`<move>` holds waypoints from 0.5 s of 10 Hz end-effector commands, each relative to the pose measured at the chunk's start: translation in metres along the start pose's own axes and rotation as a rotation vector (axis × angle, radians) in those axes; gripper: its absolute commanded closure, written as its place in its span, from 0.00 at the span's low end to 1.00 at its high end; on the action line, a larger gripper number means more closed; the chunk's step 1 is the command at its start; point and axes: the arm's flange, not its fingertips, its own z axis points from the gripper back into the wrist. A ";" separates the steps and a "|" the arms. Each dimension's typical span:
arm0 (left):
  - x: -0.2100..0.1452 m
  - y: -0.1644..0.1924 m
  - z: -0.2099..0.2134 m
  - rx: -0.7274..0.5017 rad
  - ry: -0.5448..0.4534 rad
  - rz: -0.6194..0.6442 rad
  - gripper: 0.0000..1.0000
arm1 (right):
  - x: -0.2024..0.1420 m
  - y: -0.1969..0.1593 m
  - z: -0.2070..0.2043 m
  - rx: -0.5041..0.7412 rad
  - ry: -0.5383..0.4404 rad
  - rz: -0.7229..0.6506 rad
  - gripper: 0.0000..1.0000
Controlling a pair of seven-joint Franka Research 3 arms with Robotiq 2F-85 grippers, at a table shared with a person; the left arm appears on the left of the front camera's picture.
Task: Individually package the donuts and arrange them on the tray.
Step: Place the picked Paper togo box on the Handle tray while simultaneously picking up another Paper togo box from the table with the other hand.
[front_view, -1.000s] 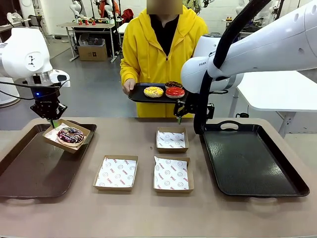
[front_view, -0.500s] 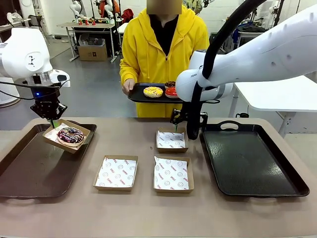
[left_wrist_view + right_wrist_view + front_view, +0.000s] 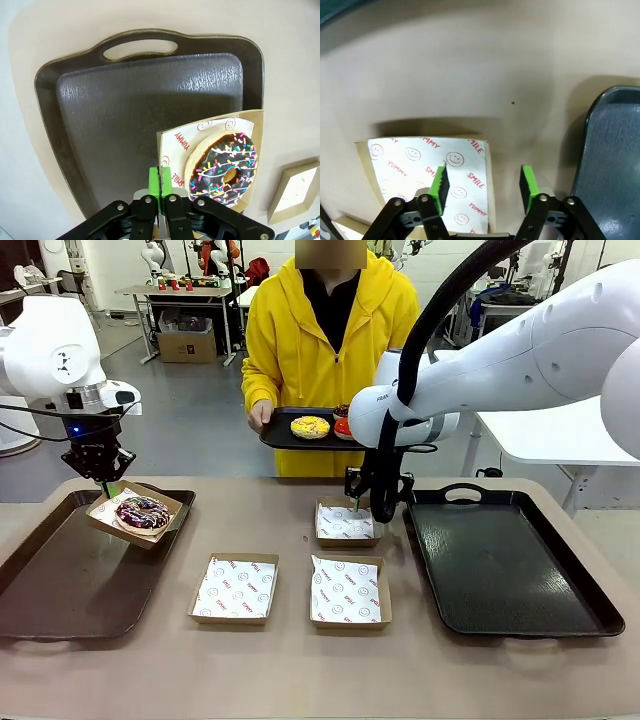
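Observation:
A chocolate-glazed donut (image 3: pixel 142 512) with coloured sprinkles lies in a small cardboard box (image 3: pixel 110 508) that hangs tilted above the left tray (image 3: pixel 60 590). My left gripper (image 3: pixel 103 483) is shut on that box's rim (image 3: pixel 167 150), with the donut (image 3: pixel 225 167) beside the green pads. My right gripper (image 3: pixel 358 502) is low over the far empty box (image 3: pixel 347 523). Its fingers (image 3: pixel 439 186) stand apart astride the box's side wall (image 3: pixel 487 170), not touching it. The person holds a black tray (image 3: pixel 280 435) with a yellow-iced donut (image 3: pixel 310 426) and a red-glazed one (image 3: pixel 340 423), half hidden behind my right arm.
Two more empty paper-lined boxes (image 3: pixel 235 588) (image 3: pixel 348 590) sit at the middle of the table. A black tray (image 3: pixel 500 570) lies at the right, its edge close beside my right gripper (image 3: pixel 615 150). The person stands at the far edge.
My right arm has swung left and down, from in front of the person's tray to the far empty box. The left arm and its box have not moved.

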 end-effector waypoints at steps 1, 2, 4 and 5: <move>-0.001 0.001 0.002 0.001 -0.001 0.003 0.99 | 0.006 0.002 0.000 -0.015 0.049 -0.024 0.64; -0.001 0.001 0.002 0.001 -0.001 0.003 0.99 | 0.007 0.000 -0.001 -0.024 0.056 -0.028 1.00; -0.001 0.001 0.002 0.001 -0.001 0.003 0.99 | 0.007 -0.001 -0.001 -0.030 0.073 -0.031 1.00; -0.001 0.001 0.002 0.001 -0.001 0.003 0.99 | 0.008 -0.002 -0.002 -0.027 0.077 -0.032 1.00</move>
